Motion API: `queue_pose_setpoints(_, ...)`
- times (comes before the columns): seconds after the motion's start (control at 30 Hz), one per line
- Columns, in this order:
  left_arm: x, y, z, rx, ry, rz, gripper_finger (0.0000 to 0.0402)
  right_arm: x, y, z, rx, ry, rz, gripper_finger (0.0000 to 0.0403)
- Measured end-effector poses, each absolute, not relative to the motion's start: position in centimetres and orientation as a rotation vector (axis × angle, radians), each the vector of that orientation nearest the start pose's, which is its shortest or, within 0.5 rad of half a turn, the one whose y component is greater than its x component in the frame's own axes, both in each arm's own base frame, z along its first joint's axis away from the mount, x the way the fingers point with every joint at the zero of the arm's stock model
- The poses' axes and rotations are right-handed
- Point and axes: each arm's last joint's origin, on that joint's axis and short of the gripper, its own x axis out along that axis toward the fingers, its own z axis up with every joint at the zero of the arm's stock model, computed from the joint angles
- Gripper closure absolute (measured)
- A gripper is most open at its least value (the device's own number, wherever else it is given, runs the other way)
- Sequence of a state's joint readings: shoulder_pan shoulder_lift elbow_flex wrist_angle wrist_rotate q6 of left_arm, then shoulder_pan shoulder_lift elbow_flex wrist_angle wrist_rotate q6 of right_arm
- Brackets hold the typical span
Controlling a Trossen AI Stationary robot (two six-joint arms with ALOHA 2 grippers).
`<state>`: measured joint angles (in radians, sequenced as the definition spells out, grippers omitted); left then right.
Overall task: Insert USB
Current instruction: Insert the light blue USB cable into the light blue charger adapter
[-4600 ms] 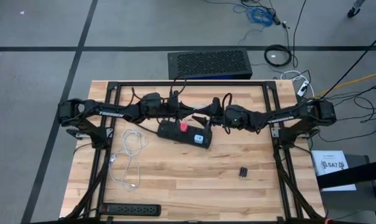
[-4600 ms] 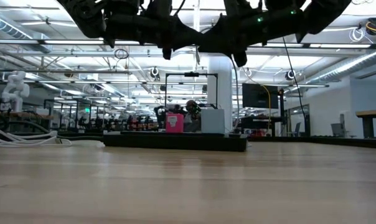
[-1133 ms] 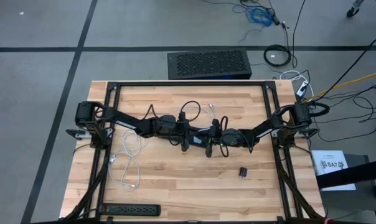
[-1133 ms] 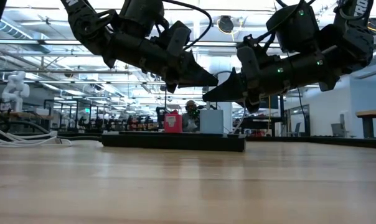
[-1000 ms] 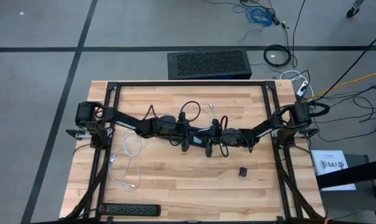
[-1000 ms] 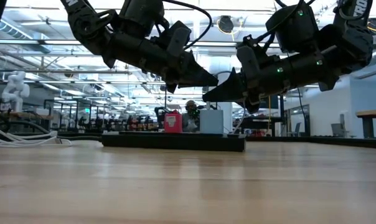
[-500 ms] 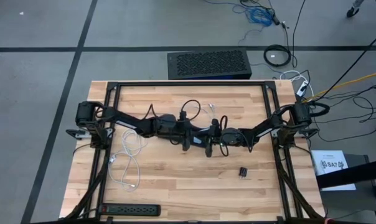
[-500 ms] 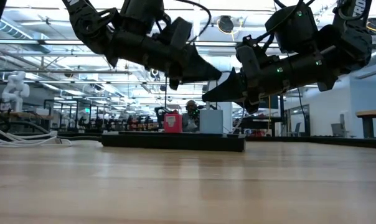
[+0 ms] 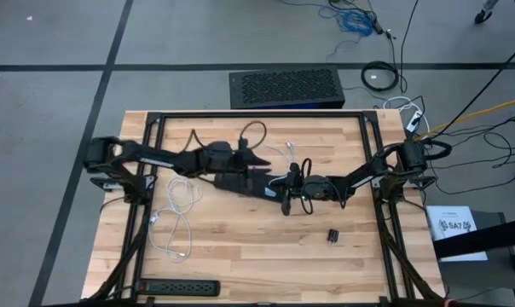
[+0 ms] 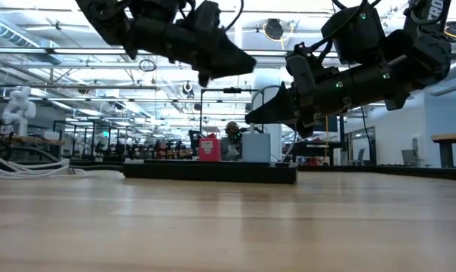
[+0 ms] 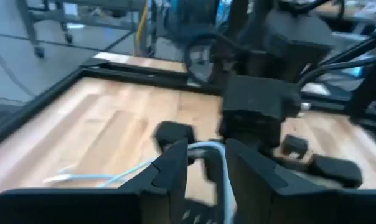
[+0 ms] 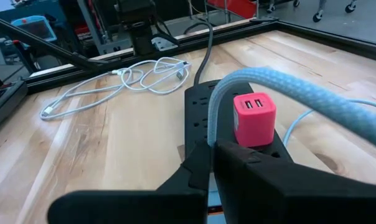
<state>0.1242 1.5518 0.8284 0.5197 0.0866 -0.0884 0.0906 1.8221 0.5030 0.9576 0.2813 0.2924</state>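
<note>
White cable (image 9: 176, 217) lies coiled loose on the left of the table (image 9: 240, 256), well apart from the work and not in use.

Left gripper (image 9: 262, 162) hangs over the strip's (image 9: 239, 180) far end, raised clear of it. In its wrist view the fingers (image 11: 169, 168) stand spread, and a pale cord (image 11: 221, 163) runs through the gap. Blurred, so I cannot tell whether the cord touches them. Judgement: it is moving away, fingers opening, to stay out of the way, or to keep the cord's slack up.

The strip lies flat mid-table, sockets up. A pink charger (image 12: 255, 118) is plugged into it upright, its two USB ports facing up. The target is the pale charger beside it, under the right gripper's fingertips, and the pink one's ports look empty.

Right gripper (image 12: 210, 149) sits low over the strip, just beside the pink charger but not touching it. Its fingers are pressed together on the cord, which arcs up and over the pink charger. The USB plug itself is hidden in the grip, so its orientation cannot be told. Judgement: it holds close to the plug end, so the tip stays stiff enough to push into a port. Insertion is not yet done. The plug must be lined up over a port and then pushed down.

A small black adapter (image 9: 334, 234) lies alone toward the right, unused.
</note>
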Motion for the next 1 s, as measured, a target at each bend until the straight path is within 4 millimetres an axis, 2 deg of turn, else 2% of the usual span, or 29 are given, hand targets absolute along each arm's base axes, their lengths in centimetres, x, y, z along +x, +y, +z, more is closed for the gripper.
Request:
queue_pose_setpoints(0.07, 32.1, 4.4, 23.8, -0.076, 0.247, 0.086, 0.0279, 29.4, 1.9, 10.3, 0.222, 0.325, -0.239, 0.0403)
queue_pose_setpoints(0.17, 30.7, 5.0, 23.6, -0.053, 0.383, 0.115, 0.0275, 29.4, 1.9, 10.3, 0.223, 0.328, -0.239, 0.0402)
queue_pose_setpoints(0.3, 29.2, 4.9, 20.8, -0.068, 0.658, 0.114, 0.0276, 29.4, 1.7, 10.4, 0.231, 0.327, -0.221, 0.04)
queue_pose_setpoints(0.4, 28.4, 4.2, 18.0, -0.117, 0.765, 0.113, 0.0291, 29.4, 1.7, 10.5, 0.231, 0.329, -0.22, 0.0401)
queue_pose_setpoints(0.53, 28.0, 3.8, 15.4, -0.175, 0.809, 0.127, 0.0326, 29.4, 1.6, 10.5, 0.241, 0.328, -0.221, 0.0402)
queue_pose_setpoints(0.73, 28.6, 4.1, 12.8, -0.211, 0.833, 0.181, 0.0379, 29.8, 1.6, 10.7, 0.245, 0.332, -0.215, 0.0402)
queue_pose_setpoints(0.83, 28.8, 4.3, 12.1, -0.215, 0.846, 0.186, 0.0395, 30.3, 1.5, 11.0, 0.243, 0.353, -0.219, 0.0402)
queue_pose_setpoints(1.0, 28.9, 4.3, 11.9, -0.214, 0.844, 0.189, 0.0395, 30.5, 1.0, 11.9, 0.251, 0.395, -0.202, 0.0402)
